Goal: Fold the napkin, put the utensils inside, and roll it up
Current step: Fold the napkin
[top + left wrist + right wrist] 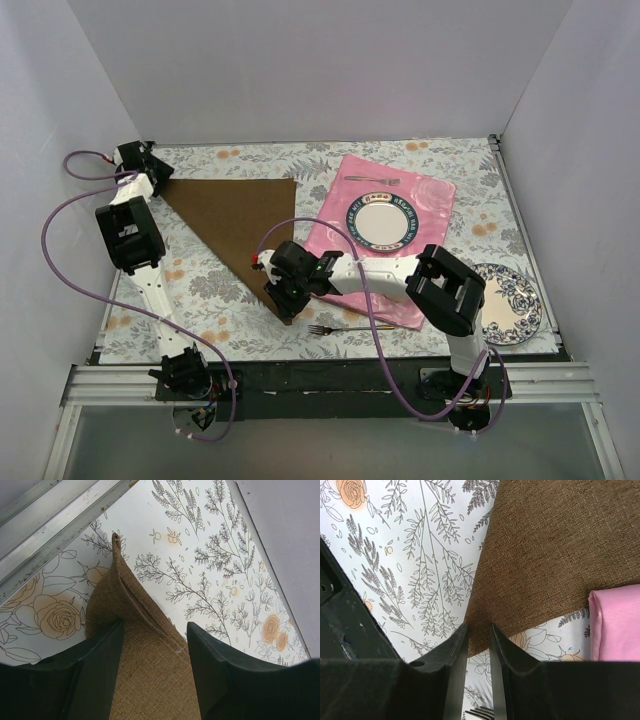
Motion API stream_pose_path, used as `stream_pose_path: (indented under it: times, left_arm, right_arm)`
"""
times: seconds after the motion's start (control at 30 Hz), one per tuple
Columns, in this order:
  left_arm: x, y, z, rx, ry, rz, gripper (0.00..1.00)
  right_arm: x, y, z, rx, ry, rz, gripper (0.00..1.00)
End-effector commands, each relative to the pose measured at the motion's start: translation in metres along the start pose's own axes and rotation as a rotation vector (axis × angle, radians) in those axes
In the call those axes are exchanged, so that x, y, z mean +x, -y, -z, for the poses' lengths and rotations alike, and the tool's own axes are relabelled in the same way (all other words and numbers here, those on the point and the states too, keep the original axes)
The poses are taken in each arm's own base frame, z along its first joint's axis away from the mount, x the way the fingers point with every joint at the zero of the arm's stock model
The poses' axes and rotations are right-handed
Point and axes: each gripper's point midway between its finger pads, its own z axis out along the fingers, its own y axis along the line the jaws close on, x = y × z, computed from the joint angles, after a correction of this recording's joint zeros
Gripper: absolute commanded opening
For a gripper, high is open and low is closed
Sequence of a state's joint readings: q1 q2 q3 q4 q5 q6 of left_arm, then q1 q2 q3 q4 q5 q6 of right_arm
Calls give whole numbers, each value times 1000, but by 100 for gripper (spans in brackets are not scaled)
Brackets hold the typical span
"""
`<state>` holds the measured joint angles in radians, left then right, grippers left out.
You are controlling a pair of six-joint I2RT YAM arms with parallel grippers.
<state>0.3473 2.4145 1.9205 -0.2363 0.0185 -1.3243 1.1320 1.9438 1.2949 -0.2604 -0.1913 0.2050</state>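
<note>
- Top view: the napkin [235, 222] lay as a brown triangle left of centre on the desk [200, 330], just left of the pink mat [430, 195]. I judged the first fold done. One fork [340, 328] sat near the desk's near edge and a second fork [372, 179] on the mat's far side. Neither was in the cloth, and no roll had begun.
- Left wrist: the left jaws stood apart, released, straddling the napkin's [150, 680] far-left corner. It puckered into a raised ridge of coarse weave.
- Right wrist: the right jaws were nearly together about the napkin's [545, 555] near tip. I could not tell whether they pinched it. The cloth lay flat there.
</note>
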Motion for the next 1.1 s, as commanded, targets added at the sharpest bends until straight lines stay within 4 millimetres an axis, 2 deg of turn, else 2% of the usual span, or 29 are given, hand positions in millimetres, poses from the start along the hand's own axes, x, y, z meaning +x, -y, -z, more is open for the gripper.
stream_pose_path:
  times: [0.0,0.1,0.17,0.3,0.4,0.47,0.53,0.6,0.63,0.77,0.87,0.93,1.07]
  left_arm:
    - [-18,-3,9,-24,22,5,54]
    - [-18,-7,7,-30,21,16,57]
    - [-11,-13,2,-19,-9,45,58]
    - [4,-28,-13,-27,-48,90,58]
    - [8,-32,-21,-33,-55,93,57]
    - [3,-30,-22,-30,-41,85,57]
    - [2,-30,-23,-30,-41,63,57]
    - [-8,-23,-17,-19,-26,42,56]
    - [-19,-13,-7,-1,-4,42,56]
    - [-43,11,18,61,46,37,57]
    - [-59,26,32,92,82,35,58]
    - [-65,29,33,102,102,35,59]
    - [-62,27,19,112,98,25,58]
  right_arm:
    - [-31,-4,9,-1,87,23,31]
    - [-20,-9,-2,-35,44,3,30]
    - [-10,-9,-5,-33,23,-1,29]
    - [12,-2,-6,-11,-18,-11,29]
    - [26,1,-6,-2,-44,-18,29]
    - [29,4,-3,13,-44,-12,28]
    - [18,3,4,23,-23,2,28]
    - [1,-1,13,21,13,23,28]
    - [-15,-6,19,20,50,35,28]
    - [-54,-15,31,7,135,64,28]
    - [-69,-18,30,-14,159,67,28]
    - [-70,-18,24,-28,148,61,28]
    - [-62,-14,10,-54,115,39,28]
